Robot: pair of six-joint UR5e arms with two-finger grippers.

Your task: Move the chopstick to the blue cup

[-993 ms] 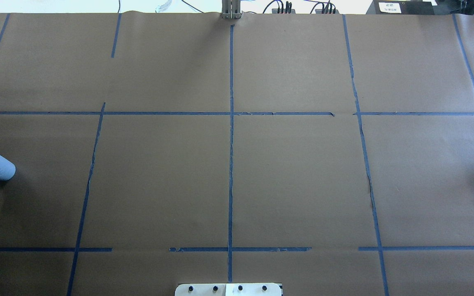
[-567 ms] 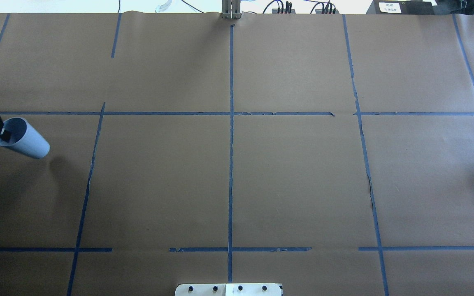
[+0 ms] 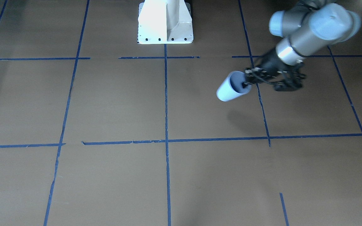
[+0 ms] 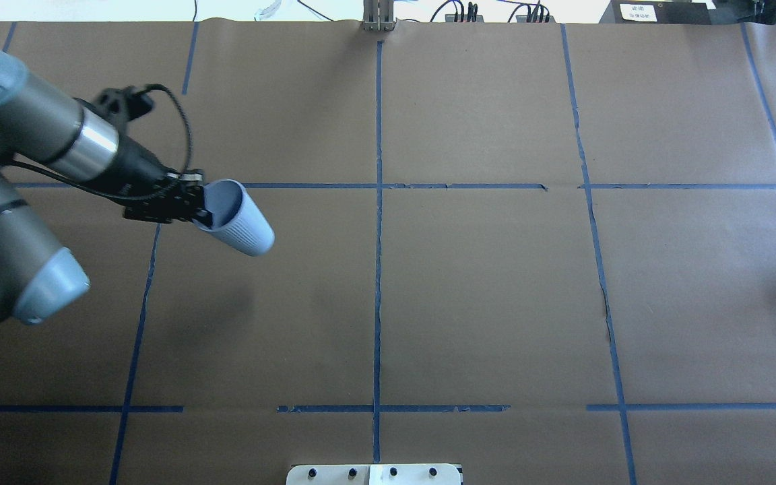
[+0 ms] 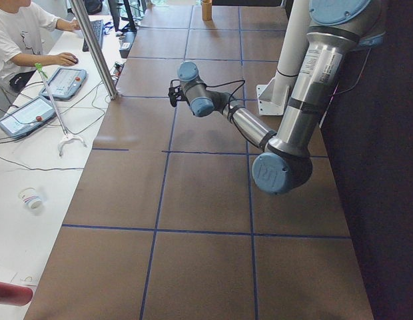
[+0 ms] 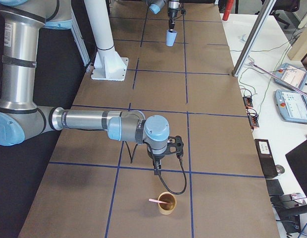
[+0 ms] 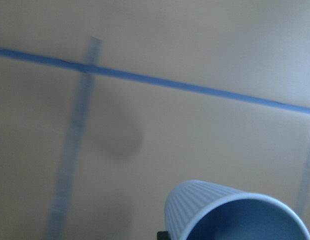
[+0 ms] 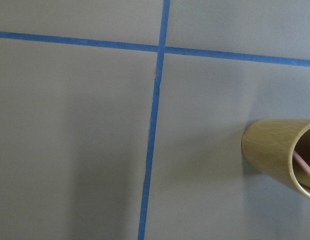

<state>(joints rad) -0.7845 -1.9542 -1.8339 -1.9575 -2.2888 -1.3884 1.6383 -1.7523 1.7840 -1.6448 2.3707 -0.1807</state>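
One blue cup, one wooden cup, one chopstick, two robot arms.

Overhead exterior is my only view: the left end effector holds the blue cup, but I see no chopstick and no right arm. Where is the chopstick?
Observer: The exterior right view shows the chopstick leaning in a tan cup near the table's end on the robot's right.
Operator: And the right arm?
Observer: The right end effector hangs beside that cup, not touching it.
Operator: How far off is the blue cup?
Observer: Toward the table's opposite end, the blue cup hangs mouth up under the left end effector.
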